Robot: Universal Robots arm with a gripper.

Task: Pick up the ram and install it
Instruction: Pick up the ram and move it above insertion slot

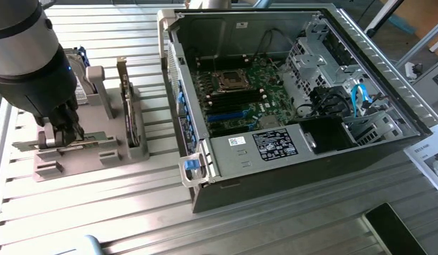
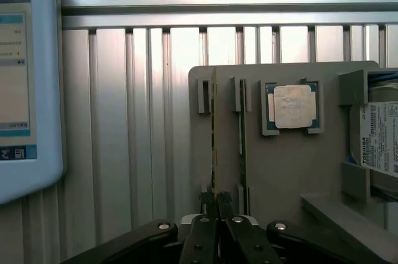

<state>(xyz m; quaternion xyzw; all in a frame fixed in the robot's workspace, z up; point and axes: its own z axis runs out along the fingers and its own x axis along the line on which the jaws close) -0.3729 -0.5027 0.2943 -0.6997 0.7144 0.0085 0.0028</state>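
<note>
The ram (image 2: pixel 214 133) is held in my gripper, lifted above the grey holder (image 2: pixel 286 164), seen as a thin green-yellow strip. My gripper (image 2: pixel 216 205) is closed on the strip's near end, its two black fingers (image 2: pixel 206 205) pressed together on it, one on each side. A second thin stick (image 2: pixel 242 146) stands in the parallel slot beside it. In the exterior view the gripper (image 1: pixel 59 134) holds the ram above the holder (image 1: pixel 98 154) at the exterior view's left. The open computer case (image 1: pixel 375 64) lies to the right, its motherboard (image 1: pixel 237 101) exposed.
On the holder sit a processor chip (image 2: pixel 292 107), a silver hard drive (image 2: pixel 379 139) and an upright expansion card (image 1: pixel 125 106). A pale blue tablet (image 2: pixel 25 83) lies on the slatted metal table (image 2: pixel 137 121). Papers (image 1: pixel 431 159) rest right of the case.
</note>
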